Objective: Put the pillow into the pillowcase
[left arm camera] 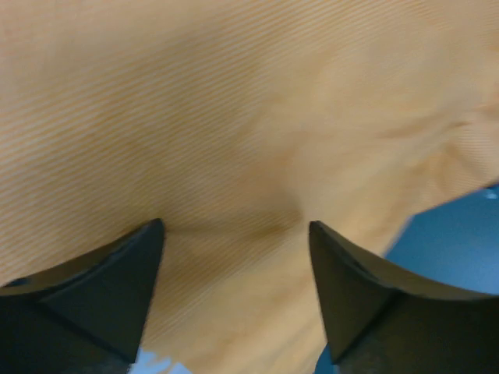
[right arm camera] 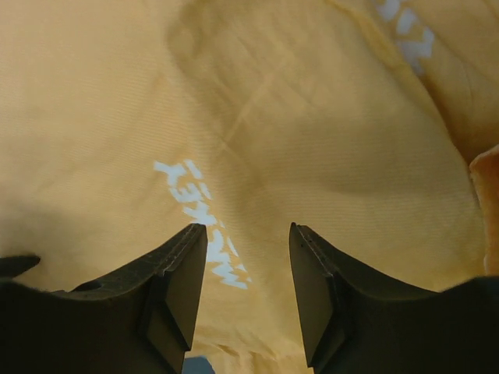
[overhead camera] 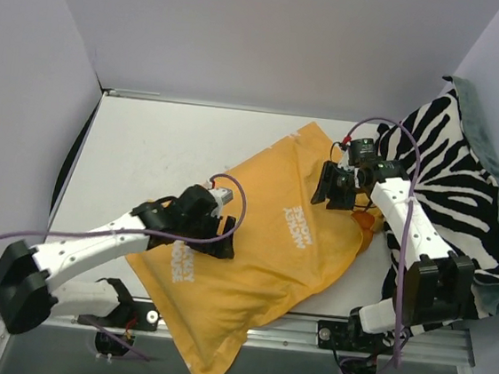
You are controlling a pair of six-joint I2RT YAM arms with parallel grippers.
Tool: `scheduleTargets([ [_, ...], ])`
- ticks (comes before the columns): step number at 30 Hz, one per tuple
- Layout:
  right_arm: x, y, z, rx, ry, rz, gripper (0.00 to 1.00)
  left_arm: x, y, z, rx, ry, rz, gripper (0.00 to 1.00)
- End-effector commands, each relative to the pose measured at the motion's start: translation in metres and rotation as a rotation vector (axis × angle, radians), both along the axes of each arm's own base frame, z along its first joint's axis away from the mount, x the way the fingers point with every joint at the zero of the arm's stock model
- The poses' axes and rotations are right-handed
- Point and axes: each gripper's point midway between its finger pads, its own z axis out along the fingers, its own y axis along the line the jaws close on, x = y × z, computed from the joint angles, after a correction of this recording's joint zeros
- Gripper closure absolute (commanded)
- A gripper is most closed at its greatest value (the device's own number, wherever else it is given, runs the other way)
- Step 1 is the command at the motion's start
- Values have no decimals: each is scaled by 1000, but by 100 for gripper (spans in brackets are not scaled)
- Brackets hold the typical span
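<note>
The white table (overhead camera: pixel 146 149) is carrying the orange pillowcase (overhead camera: pixel 268 260), which is lying slantwise across its middle with one corner hanging over the near edge, while the zebra-striped cushion (overhead camera: pixel 462 200) is sitting against the right wall. Whether the pillow is inside the case cannot be told. The left gripper (overhead camera: pixel 224 238) is hovering over the case's near-left part with its jaws spread wide and holding nothing, and the right gripper (overhead camera: pixel 334 191) is poised over the far-right part, jaws standing partly apart, pinching no fabric.
</note>
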Motion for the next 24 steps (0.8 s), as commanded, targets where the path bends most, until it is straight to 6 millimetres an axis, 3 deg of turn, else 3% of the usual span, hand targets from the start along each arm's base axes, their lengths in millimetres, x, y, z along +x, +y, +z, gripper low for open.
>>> scheduleTargets([
  [1, -54, -11, -39, -44, 221, 34, 55, -22, 27, -70, 216, 287, 126, 23],
  [3, -69, -5, -50, -19, 261, 38, 56, 4, 23, -77, 240, 252, 144, 26],
  [4, -81, -4, -61, -13, 304, 26, 56, 17, 25, -93, 288, 268, 158, 30],
  [5, -83, -1, -65, -6, 306, 25, 56, 48, 31, -96, 285, 228, 194, 32],
  [6, -86, 7, -66, 24, 315, 33, 56, 84, 22, -82, 251, 172, 222, 35],
  [7, -90, 16, -69, 39, 323, 48, 56, 105, 27, -97, 277, 193, 252, 38],
  [8, -87, 25, -74, 57, 322, 35, 56, 147, 39, -90, 245, 153, 322, 41],
  [9, -84, 36, -74, 84, 322, 41, 56, 172, 42, -84, 226, 125, 351, 41],
  [10, -86, 51, -76, 92, 320, 74, 56, 214, 42, -65, 192, 60, 390, 41],
  [11, -69, 67, -69, 128, 278, 62, 56, 235, 46, -52, 168, 30, 414, 38],
  [12, -65, 80, -75, 137, 294, 74, 57, 257, 59, -38, 119, 14, 447, 35],
  [13, -59, 95, -72, 163, 281, 91, 56, 280, 61, -7, 77, -59, 469, 33],
  [14, -53, 118, -66, 191, 254, 130, 56, 289, 67, 8, 58, -97, 484, 30],
  [15, -38, 141, -55, 231, 235, 147, 56, 294, 73, 37, 16, -158, 488, 25],
  [17, -38, 176, -34, 274, 203, 233, 56, 288, 73, 59, -17, -203, 451, 21],
  [18, -32, 185, -17, 297, 161, 250, 54, 276, 73, 83, -45, -246, 433, 18],
  [19, -34, 189, -8, 316, 149, 261, 54, 265, 67, 88, -70, -247, 392, 17],
  [20, -38, 189, 9, 343, 120, 270, 53, 247, 69, 72, -59, -204, 378, 16],
  [21, -44, 185, 11, 351, 126, 258, 53, 232, 71, 84, -75, -227, 367, 14],
  [22, -48, 180, 18, 359, 109, 258, 53, 219, 69, 76, -74, -212, 334, 14],
  [23, -53, 171, 35, 365, 46, 253, 52, 200, 71, 53, -55, -162, 315, 13],
  [24, -52, 161, 39, 357, 17, 228, 51, 189, 72, 51, -56, -165, 300, 12],
])
